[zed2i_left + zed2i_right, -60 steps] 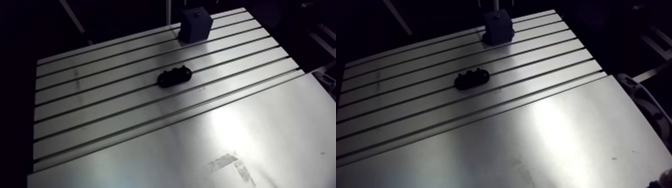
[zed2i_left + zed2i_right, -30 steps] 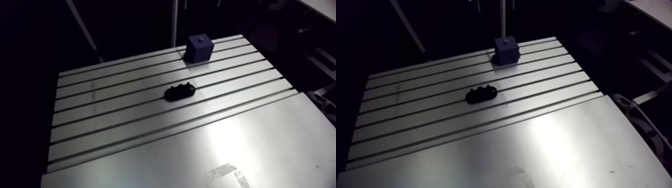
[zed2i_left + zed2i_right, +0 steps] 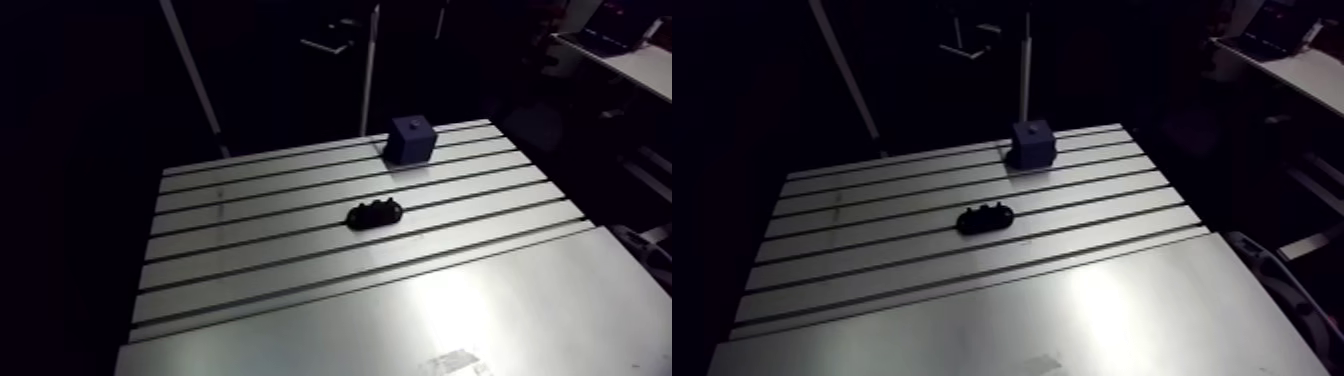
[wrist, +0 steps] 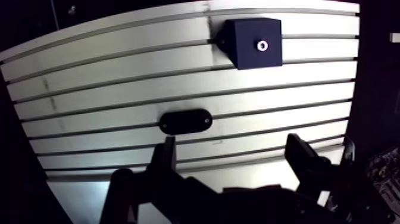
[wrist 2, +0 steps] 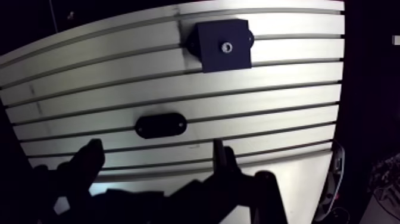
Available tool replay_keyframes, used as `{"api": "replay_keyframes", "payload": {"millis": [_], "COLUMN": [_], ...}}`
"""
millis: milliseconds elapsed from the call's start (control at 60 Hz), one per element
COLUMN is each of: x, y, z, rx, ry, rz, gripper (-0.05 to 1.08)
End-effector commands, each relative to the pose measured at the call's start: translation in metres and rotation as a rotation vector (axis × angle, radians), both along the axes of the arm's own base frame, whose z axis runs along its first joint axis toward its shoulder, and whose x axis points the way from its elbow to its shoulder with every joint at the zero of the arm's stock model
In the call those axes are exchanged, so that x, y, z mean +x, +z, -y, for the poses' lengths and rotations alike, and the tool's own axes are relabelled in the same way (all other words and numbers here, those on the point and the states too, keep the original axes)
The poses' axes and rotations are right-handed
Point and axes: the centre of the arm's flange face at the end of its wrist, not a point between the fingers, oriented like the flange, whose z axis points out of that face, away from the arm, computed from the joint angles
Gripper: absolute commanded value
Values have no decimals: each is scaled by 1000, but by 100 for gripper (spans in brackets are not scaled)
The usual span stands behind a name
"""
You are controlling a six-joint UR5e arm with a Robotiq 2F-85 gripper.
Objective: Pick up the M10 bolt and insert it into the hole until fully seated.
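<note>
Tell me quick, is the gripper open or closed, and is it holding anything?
Gripper: open, fingers spread apart, holding nothing.

I see the dark blue block (image 4: 252, 42) sitting upright near the far corner of the desk (image 3: 250, 290). The bolt sticking up from its top face shows a small bright ring. A black oval piece (image 4: 185, 121) lies flat mid-desk, well apart from the block, with small bumps on top. Those aren't the bolt.

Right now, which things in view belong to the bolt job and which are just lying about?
Job:
blue block with the bolt in its top
black oval piece
gripper, open

Just there:
slotted table, only bearing them
</note>
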Motion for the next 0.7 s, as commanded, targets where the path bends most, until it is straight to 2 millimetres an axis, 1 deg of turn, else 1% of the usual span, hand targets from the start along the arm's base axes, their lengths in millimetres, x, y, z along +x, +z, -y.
{"api": "replay_keyframes", "payload": {"millis": [17,167,200,300,450,533,700], "x": [66,77,84,93,102,104,109], "y": [61,67,70,74,77,77,69], "z": [79,83,84,83,85,85,87], "rx": [15,16,16,15,9,6,-4], "ry": [119,126,139,157,168,168,174], "rz": [-40,-52,-54,-57,-61,-59,-41], "gripper": [1,1,1,1,1,1,1]}}
